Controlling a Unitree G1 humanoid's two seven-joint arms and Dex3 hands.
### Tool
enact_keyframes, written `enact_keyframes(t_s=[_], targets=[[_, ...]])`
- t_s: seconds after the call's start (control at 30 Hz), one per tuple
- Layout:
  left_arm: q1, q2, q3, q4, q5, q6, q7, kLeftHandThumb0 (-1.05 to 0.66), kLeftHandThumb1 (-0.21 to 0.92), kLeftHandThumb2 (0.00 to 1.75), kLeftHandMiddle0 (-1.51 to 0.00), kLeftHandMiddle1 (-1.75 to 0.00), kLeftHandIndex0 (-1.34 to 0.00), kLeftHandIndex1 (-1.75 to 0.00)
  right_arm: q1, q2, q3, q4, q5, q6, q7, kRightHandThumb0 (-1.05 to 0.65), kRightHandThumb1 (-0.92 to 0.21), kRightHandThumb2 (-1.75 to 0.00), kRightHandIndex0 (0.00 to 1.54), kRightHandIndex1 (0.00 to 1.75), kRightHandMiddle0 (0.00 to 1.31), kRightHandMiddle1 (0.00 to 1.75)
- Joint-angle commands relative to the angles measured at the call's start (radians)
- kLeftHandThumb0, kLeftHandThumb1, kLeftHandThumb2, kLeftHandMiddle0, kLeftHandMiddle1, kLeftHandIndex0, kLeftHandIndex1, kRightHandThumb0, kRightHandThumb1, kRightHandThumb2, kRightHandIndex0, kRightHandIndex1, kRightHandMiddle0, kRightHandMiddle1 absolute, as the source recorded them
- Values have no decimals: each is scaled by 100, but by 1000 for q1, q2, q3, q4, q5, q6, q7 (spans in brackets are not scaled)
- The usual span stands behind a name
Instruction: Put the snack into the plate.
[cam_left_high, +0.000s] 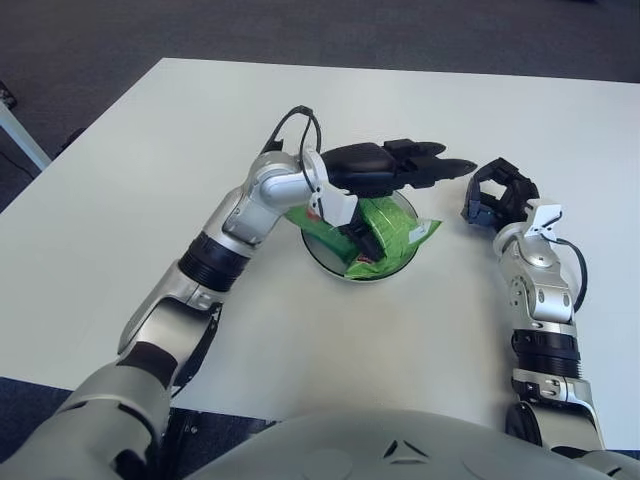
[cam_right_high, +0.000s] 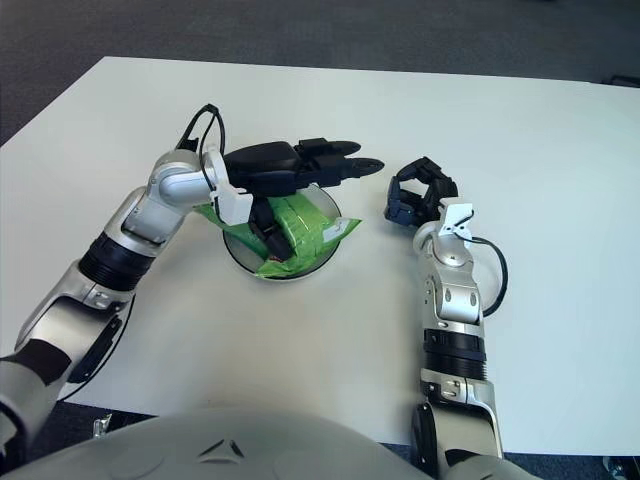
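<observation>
1. At the white table (cam_left_high: 150, 150), the robot's left hand (cam_left_high: 405, 165) hangs just above the plate (cam_left_high: 330, 255), fingers stretched flat and straight toward its right, gripping nothing; the green snack (cam_left_high: 385, 228) lies below it, apart from the fingers.

2. The snack sits in the plate, resting across the bowl with one corner poking out over the rim on the robot's right side. Part of the packet is hidden under the wrist.

3. The right hand (cam_left_high: 497, 195) shows just right of the plate, fingers curled in a loose cage around nothing.

4. The step in hand looks like the letting-go and pull-away. To do it well, the left hand should rise clear before swinging back, with the fingers kept spread so none catches the wrapper and drags it out again. The black thumb over the packet's middle is the part to watch.

5. The packet's long axis runs roughly from the robot's far-left to its near-right, slightly tilted, the overhanging corner pointing toward the right hand. By my reckoning it is lodged well enough to stay put.
</observation>
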Motion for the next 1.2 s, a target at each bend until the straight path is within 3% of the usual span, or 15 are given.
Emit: enact_keyframes(t_s=[0.0,0.17,0.4,0.8,1.0,1.17], targets=[[25,6,30,-3,-36,-1,15,-95,69,40,0,0,0,0,51,14,8,36,-9,17,4,-50,-27,-137,123,175,65,175],[46,31,52,-44,-66,12,2,-96,72,37,0,0,0,0,47,12,8,45,-15,16,0,-49,-28,-135,124,175,64,175],[51,60,76,-61,-13,-22,54,-99,77,30,0,0,0,0,41,10,9,56,-20,21,-5,-49,-29,-134,124,175,63,175],[93,112,194,71,-32,-189,178,-98,85,28,0,0,0,0,29,7,6,82,-10,9,6,-49,-29,-135,125,175,64,175],[128,132,253,63,18,-120,261,-97,91,34,-2,-1,0,0,25,5,6,96,-11,-1,8,-49,-28,-136,125,175,64,175],[134,128,287,82,43,-51,332,-92,92,36,-10,-4,0,-22,23,6,6,105,-11,-10,10,-49,-28,-136,126,175,64,175]])
